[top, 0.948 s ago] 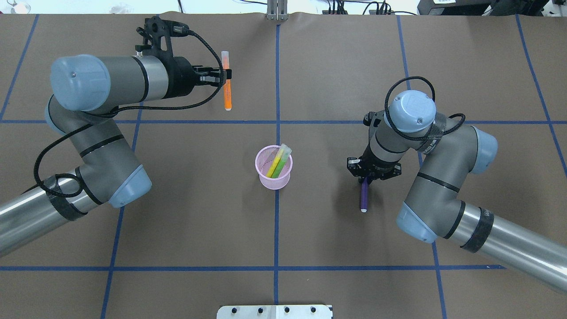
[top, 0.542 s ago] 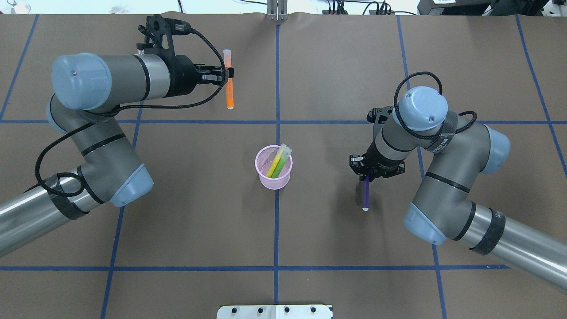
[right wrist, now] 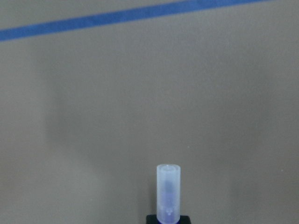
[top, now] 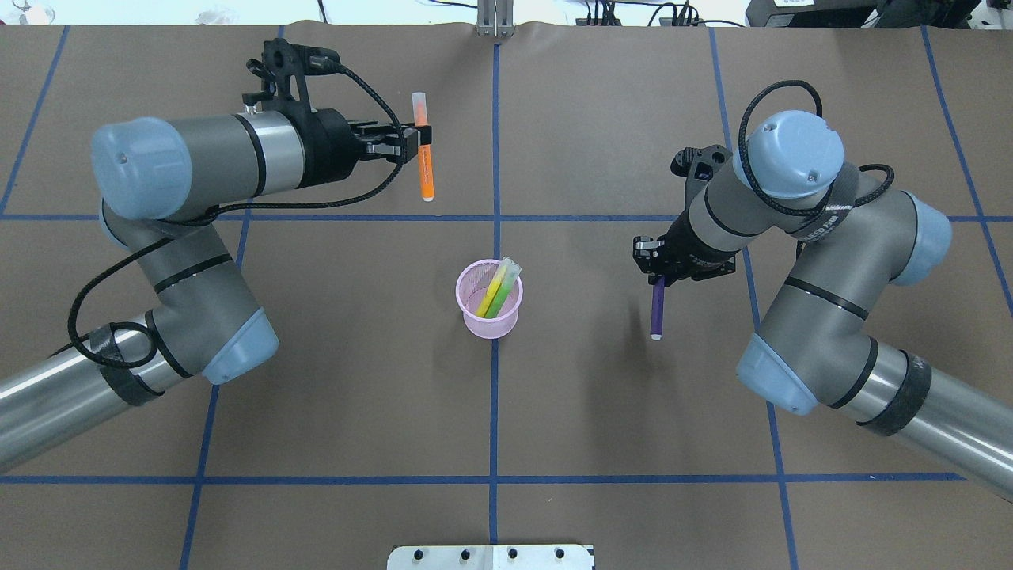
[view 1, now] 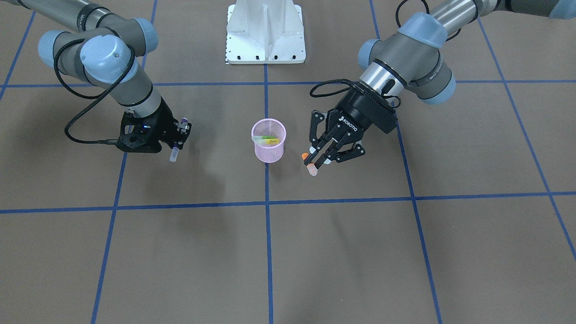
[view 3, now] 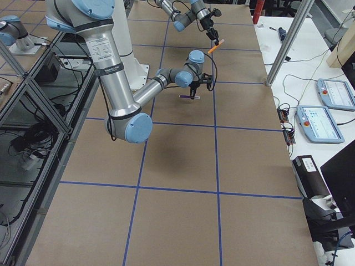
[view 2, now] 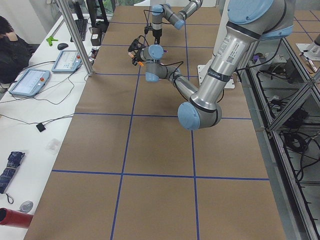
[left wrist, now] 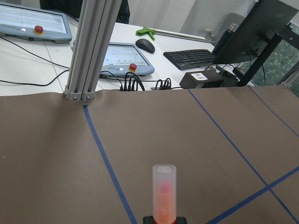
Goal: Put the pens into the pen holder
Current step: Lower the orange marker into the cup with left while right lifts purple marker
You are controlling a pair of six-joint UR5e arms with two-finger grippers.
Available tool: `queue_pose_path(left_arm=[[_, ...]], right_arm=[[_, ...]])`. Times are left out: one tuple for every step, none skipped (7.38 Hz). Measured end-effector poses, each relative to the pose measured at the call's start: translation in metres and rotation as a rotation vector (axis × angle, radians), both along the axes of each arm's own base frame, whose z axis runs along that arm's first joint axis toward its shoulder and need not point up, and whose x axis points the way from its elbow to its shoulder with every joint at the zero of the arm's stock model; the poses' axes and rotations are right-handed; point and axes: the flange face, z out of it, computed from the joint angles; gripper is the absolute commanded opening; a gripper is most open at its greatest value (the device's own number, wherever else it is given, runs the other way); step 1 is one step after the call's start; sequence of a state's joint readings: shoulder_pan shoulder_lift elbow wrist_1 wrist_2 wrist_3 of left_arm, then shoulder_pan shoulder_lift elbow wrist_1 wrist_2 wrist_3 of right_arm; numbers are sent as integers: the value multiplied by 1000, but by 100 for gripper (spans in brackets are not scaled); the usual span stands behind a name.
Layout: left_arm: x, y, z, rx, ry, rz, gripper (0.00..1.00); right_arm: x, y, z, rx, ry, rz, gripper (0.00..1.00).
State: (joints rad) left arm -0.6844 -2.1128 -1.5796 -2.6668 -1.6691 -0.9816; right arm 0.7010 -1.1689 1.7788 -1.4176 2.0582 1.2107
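The pink mesh pen holder [top: 491, 326] stands at the table's centre, with a green pen [top: 504, 291] and a yellow one [top: 491, 291] leaning inside; it also shows in the front view [view 1: 268, 153]. My left gripper [top: 413, 146] is shut on the orange pen [top: 426, 170], held at a slant above the table at the far left of the holder. The pen's pale cap shows in the left wrist view [left wrist: 164, 193]. My right gripper [top: 657, 275] is shut on the purple pen [top: 656, 313], held above the table right of the holder. Its cap shows in the right wrist view [right wrist: 167, 193].
The robot's white base plate [top: 491, 556] sits at the near edge. An aluminium post [top: 495, 17] stands at the far edge, with tablets, a keyboard and cables [left wrist: 196, 58] on the bench beyond. Blue tape lines cross the brown table cover.
My left gripper has moved right with the orange pen. My right gripper has carried the purple pen away from the near side, toward the far side, higher off the table.
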Motion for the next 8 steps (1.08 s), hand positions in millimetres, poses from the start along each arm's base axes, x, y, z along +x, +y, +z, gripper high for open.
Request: queue_pose_path(left_arm=[[18,19,-2,20,36,-18,0],[33,38,-1,33,68,-31,0],[41,51,4,38,88,-33,0],[49,62,7,41,98,-26,0],[56,70,11,41,98,-17,0],[60,74,16,38,93,-10,0],[64,79,22,34,84,-1,0],[70,85,25,31,79,11,0]], right_arm=[[5,-4,-6,8,-8,10,0],[10,-8,-10,13,-13,21,0],[15,-12,-12,16,-16,31,0],[19,-16,-13,16,-19,39,0],[22,-18,-14,16,-20,44,0],[23,-19,-14,16,-19,46,0],[23,-20,-14,16,-20,48,0],[24,-20,-15,17,-21,49,0]])
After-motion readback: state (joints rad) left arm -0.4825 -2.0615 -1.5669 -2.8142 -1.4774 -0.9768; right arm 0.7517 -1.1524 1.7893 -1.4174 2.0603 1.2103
